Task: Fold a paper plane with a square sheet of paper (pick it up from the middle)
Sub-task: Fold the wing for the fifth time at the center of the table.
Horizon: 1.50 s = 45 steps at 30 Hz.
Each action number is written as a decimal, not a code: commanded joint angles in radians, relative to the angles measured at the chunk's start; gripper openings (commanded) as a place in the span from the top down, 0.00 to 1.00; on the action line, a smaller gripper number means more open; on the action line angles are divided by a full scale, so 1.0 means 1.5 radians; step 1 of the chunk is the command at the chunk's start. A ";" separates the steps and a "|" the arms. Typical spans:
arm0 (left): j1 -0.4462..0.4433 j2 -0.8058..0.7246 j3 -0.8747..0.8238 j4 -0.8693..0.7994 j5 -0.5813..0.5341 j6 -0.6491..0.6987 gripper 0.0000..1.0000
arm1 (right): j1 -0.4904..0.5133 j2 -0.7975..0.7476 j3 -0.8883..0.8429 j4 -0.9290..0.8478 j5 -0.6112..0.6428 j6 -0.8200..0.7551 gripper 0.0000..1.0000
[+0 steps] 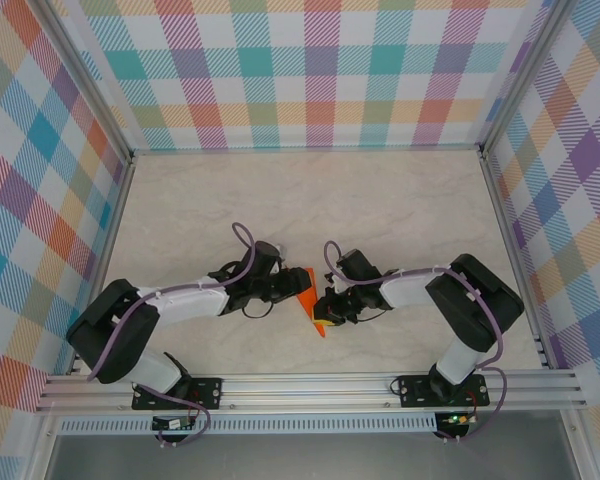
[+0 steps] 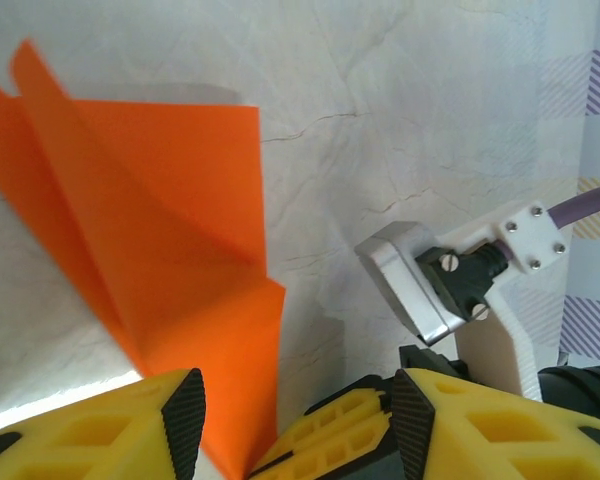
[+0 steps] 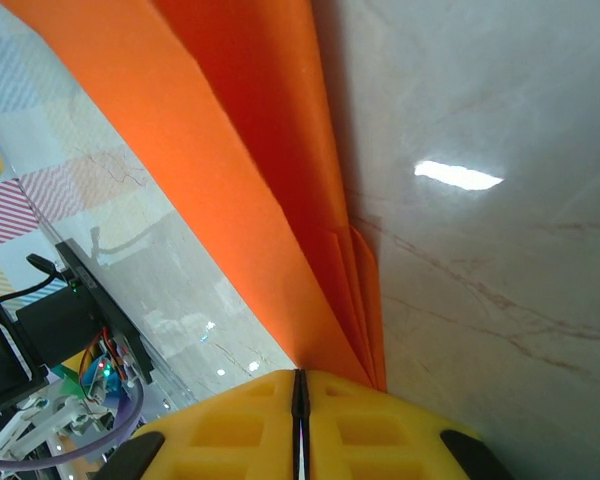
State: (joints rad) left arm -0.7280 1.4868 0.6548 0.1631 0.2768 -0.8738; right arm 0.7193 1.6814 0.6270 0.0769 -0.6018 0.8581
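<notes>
The paper plane [image 1: 308, 297] is a bright orange folded dart, lifted a little above the table between the two arms. My right gripper [image 3: 300, 384] is shut on its folded edge, and the layered creases [image 3: 355, 300] run up and away from the yellow fingers. In the left wrist view the plane's wings [image 2: 170, 240] fan out to the upper left. My left gripper [image 2: 295, 405] stands part open above the plane's wider end. From above, the left gripper [image 1: 288, 288] faces the right gripper [image 1: 325, 306] across the paper.
The pale marble-patterned table [image 1: 380, 200] stretches behind the arms, ringed by plaid walls [image 1: 310, 70] and aluminium posts. The right arm's wrist mount and purple cable [image 2: 450, 270] sit close in front of the left gripper. The rail [image 1: 310, 385] runs along the near edge.
</notes>
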 commanded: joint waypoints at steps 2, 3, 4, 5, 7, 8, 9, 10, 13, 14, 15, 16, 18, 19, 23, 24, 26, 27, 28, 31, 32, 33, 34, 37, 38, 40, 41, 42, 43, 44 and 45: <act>0.003 0.031 0.026 0.041 0.021 0.012 0.46 | 0.009 0.060 -0.020 -0.049 0.062 -0.008 0.89; 0.003 0.036 0.028 0.040 0.019 0.013 0.46 | 0.009 0.060 -0.020 -0.050 0.063 -0.006 0.89; 0.003 0.041 0.028 0.043 0.018 0.013 0.46 | 0.010 0.060 -0.021 -0.050 0.064 -0.005 0.89; 0.003 0.046 0.028 0.048 0.019 0.014 0.46 | 0.009 0.061 -0.021 -0.048 0.064 -0.003 0.89; 0.003 0.060 0.030 0.052 0.017 0.015 0.46 | 0.009 0.062 -0.023 -0.046 0.065 0.002 0.89; 0.003 0.066 0.032 0.057 0.015 0.018 0.46 | 0.009 0.064 -0.023 -0.046 0.065 0.004 0.89; 0.003 0.076 0.034 0.057 0.012 0.021 0.46 | 0.009 0.066 -0.024 -0.045 0.065 0.005 0.89; 0.003 0.084 0.036 0.057 0.009 0.024 0.46 | 0.009 0.066 -0.024 -0.046 0.064 0.006 0.89; 0.009 0.114 0.042 0.055 -0.003 0.029 0.47 | 0.009 0.067 -0.026 -0.044 0.061 0.008 0.90; 0.014 0.124 0.043 0.055 -0.006 0.029 0.47 | 0.009 0.067 -0.027 -0.044 0.062 0.009 0.90; 0.019 0.132 0.044 0.055 -0.007 0.029 0.47 | 0.009 0.066 -0.027 -0.047 0.061 0.008 0.90; 0.023 0.140 0.043 0.057 -0.005 0.028 0.47 | 0.009 0.065 -0.028 -0.049 0.061 0.008 0.91; 0.034 0.153 0.047 0.055 -0.002 0.030 0.47 | 0.009 0.062 -0.029 -0.052 0.062 0.007 0.92; 0.037 0.157 0.047 0.053 -0.003 0.033 0.47 | 0.009 0.062 -0.030 -0.053 0.062 0.006 0.92; 0.058 0.164 0.053 0.043 0.010 0.044 0.47 | 0.009 0.060 -0.031 -0.061 0.064 0.003 0.93; 0.063 0.164 0.054 0.041 0.014 0.047 0.47 | 0.009 0.060 -0.031 -0.062 0.064 0.002 0.93; 0.073 0.165 0.059 0.033 0.023 0.054 0.47 | 0.009 0.062 -0.030 -0.066 0.065 -0.001 0.94; 0.077 0.165 0.063 0.027 0.025 0.059 0.47 | 0.009 0.062 -0.029 -0.069 0.064 -0.003 0.94; 0.081 0.166 0.066 0.023 0.026 0.065 0.47 | 0.009 0.063 -0.026 -0.075 0.065 -0.006 0.94; 0.097 0.172 0.078 0.015 0.036 0.077 0.47 | 0.009 0.063 -0.019 -0.096 0.069 -0.018 0.94; 0.103 0.176 0.082 0.014 0.041 0.081 0.47 | 0.010 0.062 -0.018 -0.099 0.070 -0.020 0.94; 0.110 0.180 0.088 0.012 0.045 0.084 0.47 | 0.009 0.062 -0.017 -0.102 0.071 -0.021 0.94; 0.117 0.185 0.093 0.010 0.049 0.088 0.47 | 0.009 0.063 -0.016 -0.102 0.069 -0.024 0.94; 0.140 0.198 0.108 0.004 0.060 0.098 0.47 | 0.009 0.061 -0.017 -0.103 0.069 -0.024 0.94; 0.146 0.203 0.113 0.003 0.066 0.101 0.47 | 0.009 0.062 -0.018 -0.102 0.069 -0.024 0.94; 0.162 0.212 0.123 -0.001 0.074 0.106 0.47 | 0.010 0.061 -0.018 -0.100 0.066 -0.025 0.94; 0.169 0.215 0.128 -0.002 0.078 0.108 0.47 | 0.009 0.062 -0.018 -0.100 0.066 -0.025 0.94; 0.177 0.218 0.133 -0.006 0.082 0.111 0.47 | 0.009 0.062 -0.017 -0.099 0.066 -0.025 0.94; 0.185 0.220 0.138 -0.011 0.088 0.114 0.47 | 0.009 0.062 -0.016 -0.099 0.065 -0.025 0.94; 0.192 0.221 0.144 -0.015 0.094 0.117 0.47 | 0.009 0.062 -0.015 -0.099 0.064 -0.025 0.94; 0.198 0.220 0.148 -0.019 0.098 0.120 0.47 | 0.010 0.062 -0.013 -0.099 0.065 -0.024 0.94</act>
State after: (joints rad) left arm -0.4786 1.7927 0.8524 0.1795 0.4633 -0.7517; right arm 0.7139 1.6924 0.6441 0.0402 -0.6109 0.8471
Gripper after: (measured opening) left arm 0.527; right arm 0.063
